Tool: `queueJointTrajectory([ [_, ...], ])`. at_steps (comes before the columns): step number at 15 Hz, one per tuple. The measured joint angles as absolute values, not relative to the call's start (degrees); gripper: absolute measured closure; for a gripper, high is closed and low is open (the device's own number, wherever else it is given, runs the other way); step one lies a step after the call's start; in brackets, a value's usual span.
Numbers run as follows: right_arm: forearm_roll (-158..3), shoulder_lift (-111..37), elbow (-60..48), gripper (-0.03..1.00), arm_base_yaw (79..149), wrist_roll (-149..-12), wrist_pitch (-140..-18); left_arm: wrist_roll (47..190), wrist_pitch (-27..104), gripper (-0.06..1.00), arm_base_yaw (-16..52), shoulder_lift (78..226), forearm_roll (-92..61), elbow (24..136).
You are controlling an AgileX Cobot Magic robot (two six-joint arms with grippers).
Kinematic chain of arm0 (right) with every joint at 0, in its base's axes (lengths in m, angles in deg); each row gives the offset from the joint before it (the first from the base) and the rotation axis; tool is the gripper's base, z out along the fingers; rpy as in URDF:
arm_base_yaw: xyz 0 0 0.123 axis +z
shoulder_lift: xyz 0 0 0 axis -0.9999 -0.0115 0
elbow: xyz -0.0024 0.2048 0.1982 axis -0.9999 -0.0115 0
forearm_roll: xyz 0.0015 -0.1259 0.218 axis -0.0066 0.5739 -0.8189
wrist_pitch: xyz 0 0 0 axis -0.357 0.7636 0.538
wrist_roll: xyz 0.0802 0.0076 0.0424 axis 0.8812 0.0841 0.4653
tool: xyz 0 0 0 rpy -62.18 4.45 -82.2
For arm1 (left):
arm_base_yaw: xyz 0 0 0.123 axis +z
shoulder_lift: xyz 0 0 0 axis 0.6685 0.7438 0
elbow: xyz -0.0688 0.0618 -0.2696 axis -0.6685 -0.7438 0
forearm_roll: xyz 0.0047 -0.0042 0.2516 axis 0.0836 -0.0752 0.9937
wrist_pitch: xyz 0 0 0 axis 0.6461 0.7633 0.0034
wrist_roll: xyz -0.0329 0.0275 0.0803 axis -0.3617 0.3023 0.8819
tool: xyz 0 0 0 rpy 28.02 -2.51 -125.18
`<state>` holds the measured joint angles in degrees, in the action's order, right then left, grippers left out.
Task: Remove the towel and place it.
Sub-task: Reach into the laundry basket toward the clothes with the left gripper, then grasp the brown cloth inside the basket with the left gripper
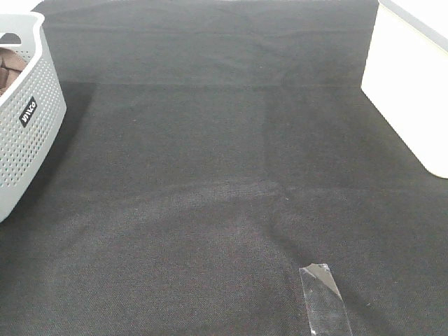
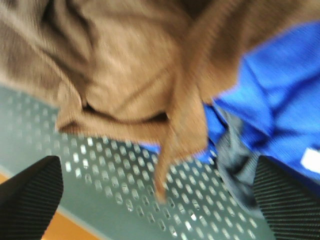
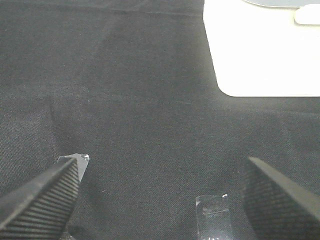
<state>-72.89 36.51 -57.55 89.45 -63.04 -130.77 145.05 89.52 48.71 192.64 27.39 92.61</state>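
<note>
The brown towel lies crumpled in the grey perforated basket, one hanging fold pointing down between the fingers. In the exterior high view a small part of the towel shows inside the basket at the far left. My left gripper is open and empty, hovering just over the towel inside the basket, jaws wide apart. My right gripper is open and empty above the black table cloth. Neither gripper shows in the exterior high view.
A blue cloth and a dark grey cloth lie beside the towel in the basket. A white block stands at the right edge, also in the right wrist view. Clear tape sticks to the black cloth near the front.
</note>
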Motion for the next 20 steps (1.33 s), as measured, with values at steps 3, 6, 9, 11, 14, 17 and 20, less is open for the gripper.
queueJointTrajectory([
  [3, -72.9, 36.5, -57.6, 0.14, 89.5, -63.0, -130.8, 146.0, 90.0, -0.03, 48.7, 196.4, 27.4, 96.2],
  [6, -72.9, 36.5, -57.6, 0.14, 89.5, -63.0, -130.8, 147.1, 90.6, -0.01, 48.7, 200.4, 27.7, 97.4],
  [9, -72.9, 36.5, -57.6, 0.14, 89.5, -63.0, -130.8, 147.9, 91.2, 0.00, 49.6, 201.6, 27.4, 97.4],
  [11, -72.9, 36.5, -57.6, 0.14, 89.5, -63.0, -130.8, 148.2, 91.5, 0.07, 51.3, 201.6, 26.7, 97.5],
  [14, -72.9, 36.5, -57.6, 0.14, 89.5, -63.0, -130.8, 150.0, 91.5, 0.50, 52.1, 201.6, 24.1, 97.5],
  [17, -72.9, 36.5, -57.6, 0.14, 89.5, -63.0, -130.8, 149.9, 91.0, 0.81, 52.1, 201.6, 23.8, 97.5],
  [20, -72.9, 36.5, -57.6, 0.14, 89.5, -63.0, -130.8, 146.5, 92.4, 0.94, 52.1, 201.6, 23.5, 97.5],
])
